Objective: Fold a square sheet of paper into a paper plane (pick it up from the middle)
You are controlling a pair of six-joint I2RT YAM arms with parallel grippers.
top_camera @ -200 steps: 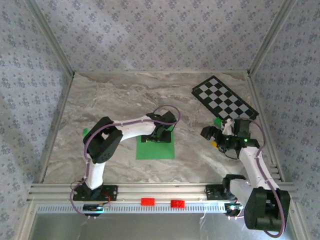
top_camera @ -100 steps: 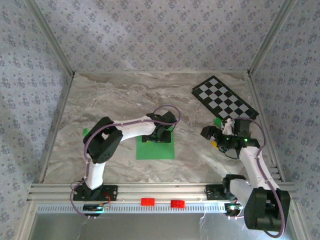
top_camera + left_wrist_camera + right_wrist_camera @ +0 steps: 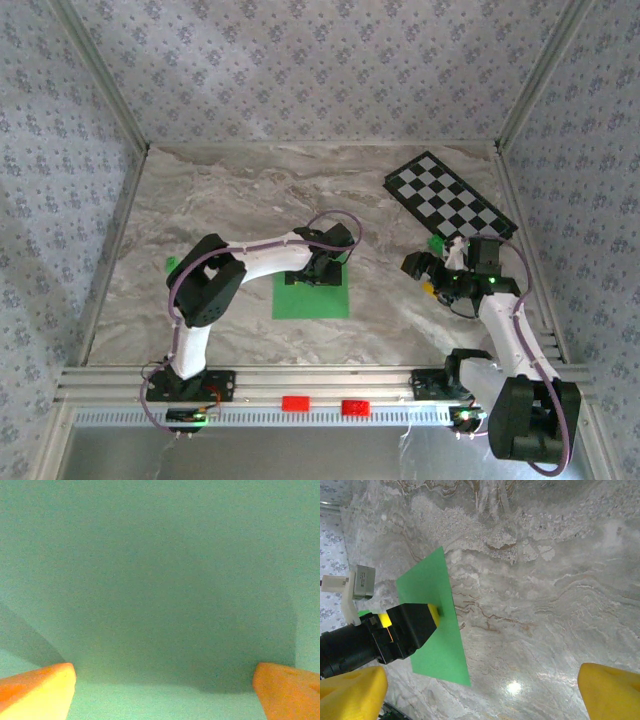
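Gaping left hand (image 3: pixel 318 270) over green sheet (image 3: pixel 312 302)

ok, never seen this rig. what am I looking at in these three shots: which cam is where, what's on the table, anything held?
Two robot arms bolted at the near edge of a marble-look table. The top view looks down from above and behind them. The other two cameras sit on the wrists, so the orange-yellow tips at the bottom corners are each gripper's own fingers. On the table: a flat, unfolded green sheet of paper and a checkered board at the far right. The left gripper is low over the sheet's far part, fingers apart; its camera sees green close up. The right gripper hangs open above bare table. Nothing is held.
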